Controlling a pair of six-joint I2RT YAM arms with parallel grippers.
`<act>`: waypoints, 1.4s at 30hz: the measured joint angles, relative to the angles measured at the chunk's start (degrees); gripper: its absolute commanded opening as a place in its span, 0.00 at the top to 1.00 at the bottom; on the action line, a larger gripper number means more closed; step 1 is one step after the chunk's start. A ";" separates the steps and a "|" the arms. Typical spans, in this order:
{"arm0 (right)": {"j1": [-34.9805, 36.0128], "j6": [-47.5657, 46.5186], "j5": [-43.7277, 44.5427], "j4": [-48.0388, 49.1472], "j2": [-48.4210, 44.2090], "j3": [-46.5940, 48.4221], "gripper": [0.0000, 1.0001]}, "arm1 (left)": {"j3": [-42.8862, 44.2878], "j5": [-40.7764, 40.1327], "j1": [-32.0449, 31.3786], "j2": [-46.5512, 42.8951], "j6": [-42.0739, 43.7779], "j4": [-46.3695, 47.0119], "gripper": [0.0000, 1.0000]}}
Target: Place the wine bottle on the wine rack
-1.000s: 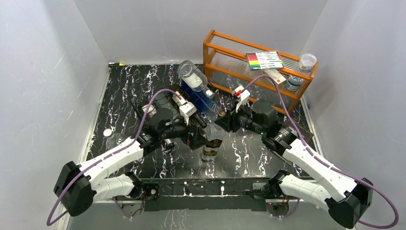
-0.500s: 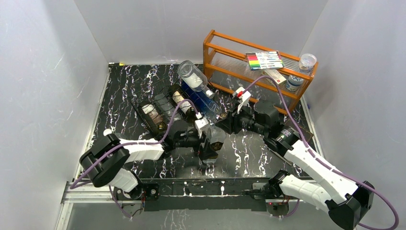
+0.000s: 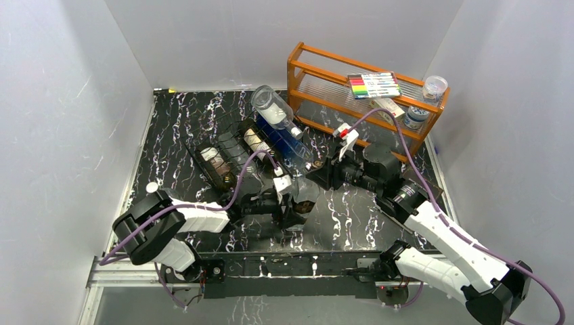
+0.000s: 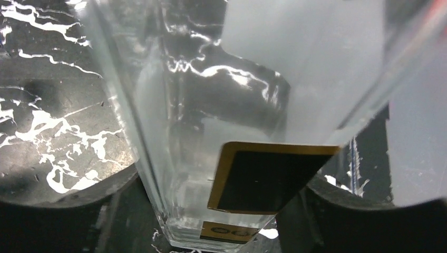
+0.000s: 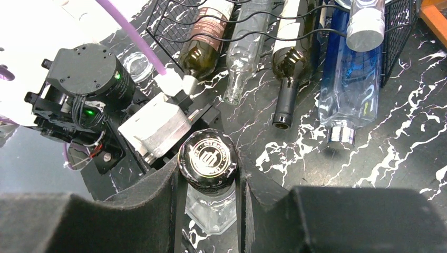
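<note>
Right gripper (image 5: 208, 176) was seen clamped on the black, gold-embossed cap (image 5: 207, 156) of the wine bottle (image 4: 200, 158), one finger on either side of it. Lower down, the left gripper (image 4: 224, 182) was set around the clear glass body, both fingers lying against the glass with no gap to be made out, so the bottle was judged to be held at two heights.

The bottle was found standing roughly upright on the marbled table (image 3: 379, 217), near the front edge between the two arms, and apart from the wine rack (image 5: 398, 37) behind it. Several other bottles (image 5: 287, 58) were already laid in the rack's cradles, their necks pointing forward.

No part of the placing had been completed: the bottle had only been grasped. Lifting it, tipping it onto its side, carrying it back to the rack and settling it into a cradle were all judged to be left. Whether a free cradle was available could not be told with certainty from these views.
</note>
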 measured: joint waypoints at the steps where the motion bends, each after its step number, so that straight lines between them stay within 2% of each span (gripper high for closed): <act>1: 0.00 0.17 -0.07 -0.02 -0.11 0.00 1.00 | -0.17 0.11 -0.17 0.00 0.37 0.52 0.65; 3: 0.02 0.13 -0.13 -0.26 -0.52 0.00 0.96 | -0.33 -0.17 -0.20 -0.07 0.44 1.07 0.68; 4: 0.00 0.13 -0.11 -0.26 -0.68 0.00 0.88 | -0.42 -0.31 -0.17 -0.33 0.70 1.20 0.70; 7: -0.04 0.28 -0.28 -0.24 -1.25 0.04 0.52 | -1.20 -1.27 -0.13 -2.60 2.12 0.57 0.74; 10: -0.02 1.90 -0.17 -1.40 -2.03 1.16 0.35 | -2.08 -3.39 -0.13 -6.75 5.55 -1.46 0.76; 12: -0.02 2.78 0.20 -2.69 -2.97 2.38 0.28 | -2.12 -4.63 -0.04 -8.83 8.07 -2.82 0.77; 14: -0.02 3.76 0.79 -4.92 -4.20 4.13 0.25 | -2.03 -5.99 0.00 -11.15 11.65 -4.11 0.80; 20: -0.02 4.81 1.49 -11.02 -5.38 9.22 0.24 | 2.25 -9.14 0.00 -14.67 25.24 -10.73 0.85; 27: -0.02 4.85 1.81 -15.45 -5.38 9.70 0.23 | 7.19 -14.08 -0.04 -14.67 41.92 -13.66 0.85; 32: -0.02 4.66 3.17 -18.38 -4.98 10.67 0.18 | 9.68 -17.09 -0.74 -14.95 55.74 -16.90 0.82; 39: -0.02 3.34 3.56 -23.37 1.55 15.65 0.16 | 11.30 -19.91 -2.75 -15.96 72.32 -21.11 0.82; 42: -0.02 3.17 3.30 -25.03 5.49 16.55 0.16 | 11.30 -20.28 -3.10 -16.22 76.56 -21.92 0.82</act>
